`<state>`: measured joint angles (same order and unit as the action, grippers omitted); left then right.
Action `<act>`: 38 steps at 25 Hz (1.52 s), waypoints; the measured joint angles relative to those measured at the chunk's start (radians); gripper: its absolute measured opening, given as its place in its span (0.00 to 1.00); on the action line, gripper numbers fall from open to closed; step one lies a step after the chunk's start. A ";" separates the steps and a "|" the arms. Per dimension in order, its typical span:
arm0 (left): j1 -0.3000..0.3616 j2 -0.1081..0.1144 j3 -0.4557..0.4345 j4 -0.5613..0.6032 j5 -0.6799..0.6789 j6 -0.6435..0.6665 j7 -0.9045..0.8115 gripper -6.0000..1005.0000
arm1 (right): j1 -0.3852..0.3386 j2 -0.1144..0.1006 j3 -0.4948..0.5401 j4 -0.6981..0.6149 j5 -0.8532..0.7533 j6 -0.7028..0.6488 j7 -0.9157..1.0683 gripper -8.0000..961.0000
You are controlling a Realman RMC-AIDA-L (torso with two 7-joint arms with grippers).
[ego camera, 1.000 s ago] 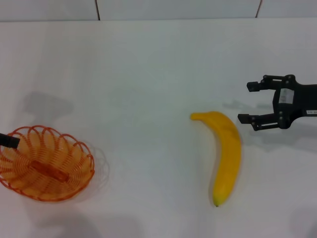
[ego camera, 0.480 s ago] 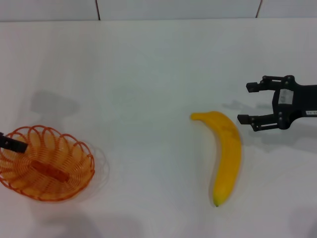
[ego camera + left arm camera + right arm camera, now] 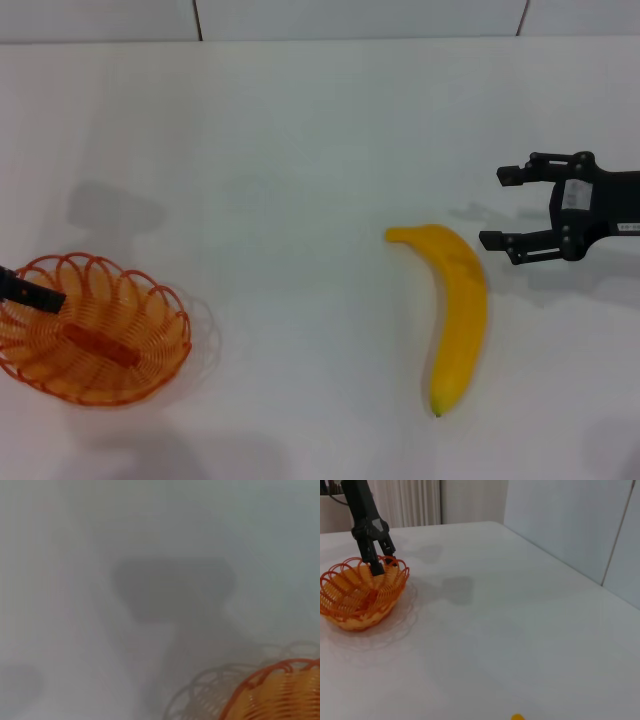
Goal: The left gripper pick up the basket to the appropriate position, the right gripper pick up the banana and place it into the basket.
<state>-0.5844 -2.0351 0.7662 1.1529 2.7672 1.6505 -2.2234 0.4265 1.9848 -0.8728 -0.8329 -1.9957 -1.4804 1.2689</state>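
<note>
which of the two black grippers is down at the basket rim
The left gripper, on the all-black arm, straddles the basket rim. The right gripper hangs open beside the banana, far from the basket.

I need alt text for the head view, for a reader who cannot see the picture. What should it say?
A yellow banana lies on a white table, with the right gripper open just beyond its upper end, not touching it. At the far left, an orange wire basket sits with a finger of the left gripper over its rim.
</note>
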 joint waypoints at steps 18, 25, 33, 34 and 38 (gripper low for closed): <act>-0.016 0.003 0.004 0.001 0.036 0.006 -0.013 0.48 | 0.000 0.000 0.000 0.000 0.000 0.000 0.000 0.92; -0.020 0.001 0.004 0.001 0.045 0.009 -0.012 0.18 | 0.000 0.000 0.000 0.000 0.000 0.000 0.000 0.92; -0.022 0.001 0.003 0.010 0.008 0.010 -0.006 0.07 | 0.000 0.000 0.000 0.000 0.000 0.001 -0.001 0.92; -0.021 0.001 0.003 0.015 -0.008 0.009 -0.006 0.07 | 0.000 0.000 0.000 0.003 0.000 0.002 -0.002 0.92; -0.016 0.001 0.002 0.037 -0.070 0.003 0.007 0.07 | 0.000 0.000 0.000 0.011 0.000 0.021 -0.002 0.92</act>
<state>-0.6003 -2.0340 0.7683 1.1903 2.6974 1.6535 -2.2167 0.4264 1.9849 -0.8728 -0.8218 -1.9956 -1.4593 1.2671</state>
